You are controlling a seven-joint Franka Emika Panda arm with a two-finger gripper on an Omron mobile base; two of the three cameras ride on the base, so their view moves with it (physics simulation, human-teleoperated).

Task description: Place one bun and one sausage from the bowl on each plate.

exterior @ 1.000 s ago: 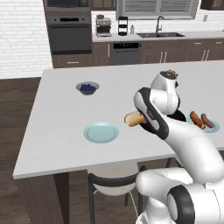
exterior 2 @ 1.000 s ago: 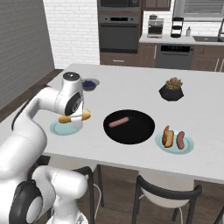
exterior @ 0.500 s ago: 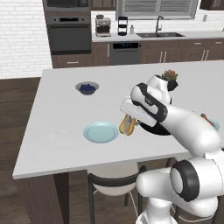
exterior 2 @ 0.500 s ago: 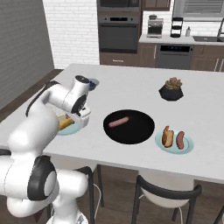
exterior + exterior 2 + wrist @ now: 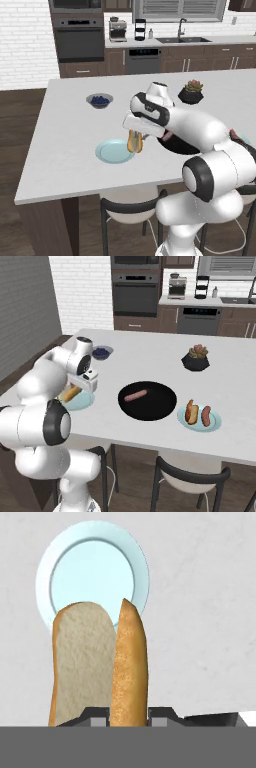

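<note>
**Bun held over the near plate**

Gripper (image 5: 129,719) was clamped tight on a bun (image 5: 100,667), which hung roughly level just above the right edge of an empty pale blue-green plate (image 5: 111,151). The black bowl (image 5: 147,400) sat mid-counter with one sausage (image 5: 135,395) lying in it. The second plate (image 5: 199,419), to the bowl's right, carried a bun and a sausage side by side. A small bowl of blueberries (image 5: 99,100) and a plant pot (image 5: 190,92) stood farther back on the counter (image 5: 65,130).

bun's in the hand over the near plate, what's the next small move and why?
Probably lower a little and centre the bun over the empty plate, then release. The hand is shut on the bun, which hangs at the plate's edge; the other plate already holds a bun and sausage.
</note>
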